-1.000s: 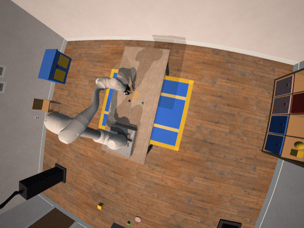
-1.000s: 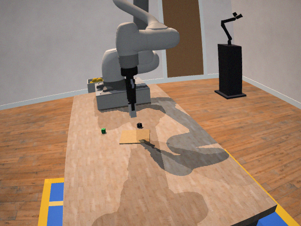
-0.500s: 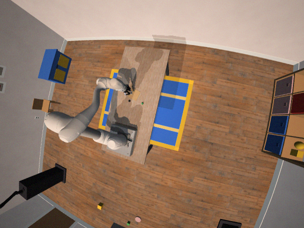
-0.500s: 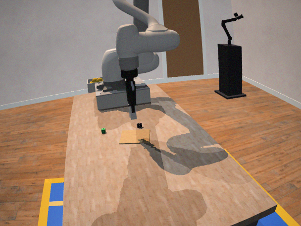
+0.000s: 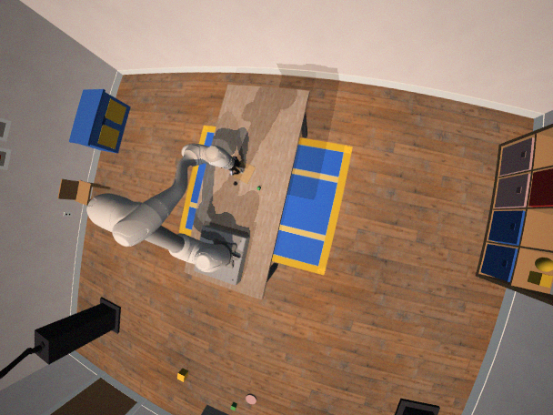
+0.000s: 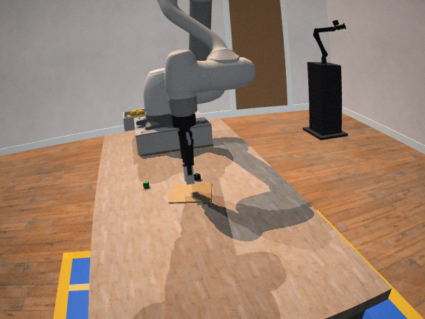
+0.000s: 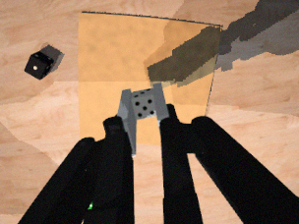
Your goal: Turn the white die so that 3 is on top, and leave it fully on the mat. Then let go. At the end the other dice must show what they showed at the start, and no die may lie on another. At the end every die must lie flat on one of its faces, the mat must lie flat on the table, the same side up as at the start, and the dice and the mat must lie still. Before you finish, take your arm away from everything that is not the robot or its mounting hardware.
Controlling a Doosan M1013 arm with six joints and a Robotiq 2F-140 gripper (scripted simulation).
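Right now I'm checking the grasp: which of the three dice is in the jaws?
The white die, pinched between the jaws above the mat. The black die and green die lie free on the table.
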